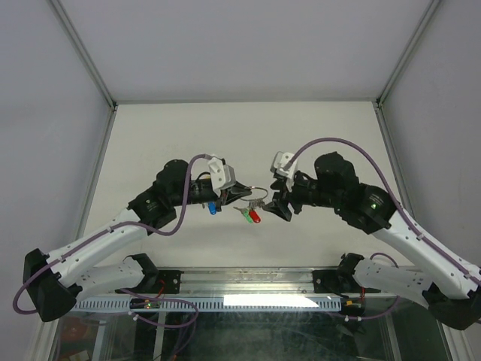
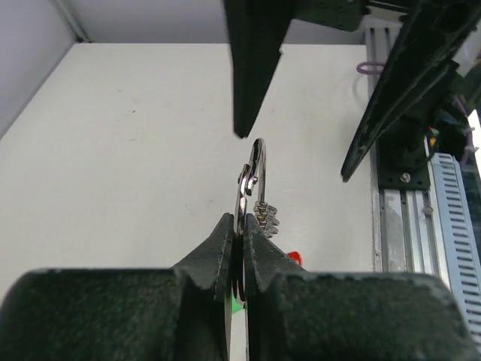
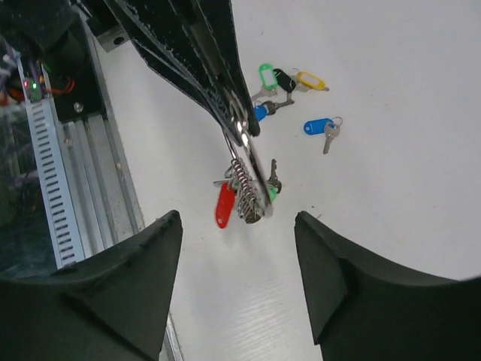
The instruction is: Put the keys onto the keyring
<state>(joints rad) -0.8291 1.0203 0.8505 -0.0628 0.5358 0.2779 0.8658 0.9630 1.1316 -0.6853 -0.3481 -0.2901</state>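
My left gripper [image 2: 242, 224] is shut on the keyring [image 2: 257, 171], a thin silver ring seen edge-on and held above the table. A red-capped key [image 3: 224, 204] hangs from the keyring, and a green-capped key [image 3: 272, 193] lies on the table behind it. In the top view the left gripper [image 1: 239, 197] holds the keyring [image 1: 258, 197] at mid-table. My right gripper [image 1: 282, 207] stands open just right of it, apart from the ring. The right gripper [image 3: 237, 226] has nothing between its fingers. Loose keys lie on the table: green [image 3: 267, 75], black [image 3: 284, 80], yellow [image 3: 310, 79], blue [image 3: 319, 125].
An aluminium rail with a slotted cable duct [image 3: 52, 165] runs along the near edge of the white table [image 1: 248, 135]. Grey enclosure walls [image 1: 60, 90] stand on both sides and at the back. A blue key cap [image 1: 213, 208] shows under the left arm.
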